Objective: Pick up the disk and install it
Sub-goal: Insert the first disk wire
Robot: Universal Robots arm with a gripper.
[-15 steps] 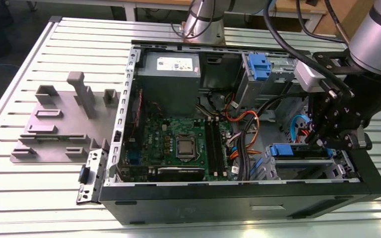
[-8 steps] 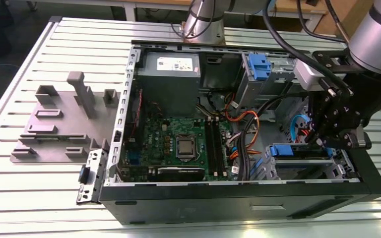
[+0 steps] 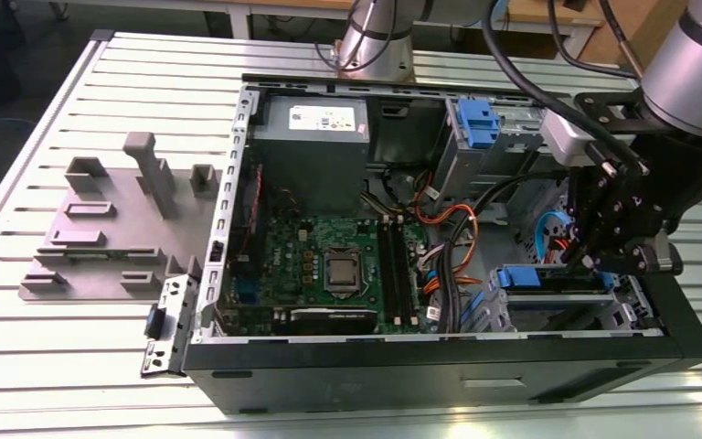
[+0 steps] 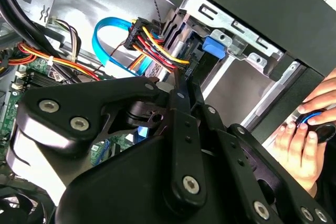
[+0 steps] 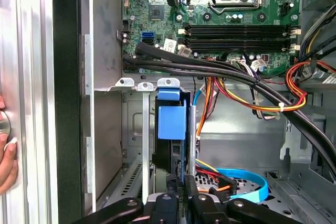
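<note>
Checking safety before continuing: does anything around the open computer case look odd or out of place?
Yes. A person's hands are beside the computer case, close to where the pincer works at the blue disk carrier inside the drive cage. Inside, nothing looks spilled or broken.

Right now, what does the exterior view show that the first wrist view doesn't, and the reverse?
Exterior view alone: the grey fixture tray on the slatted table, beside the whole open computer case, and the grey power supply.

First wrist view alone: a person's hand outside the case wall, and a close look at the blue carrier standing in its bay.

Both: the motherboard with its processor socket, the bundled cables and the gripper.
</note>
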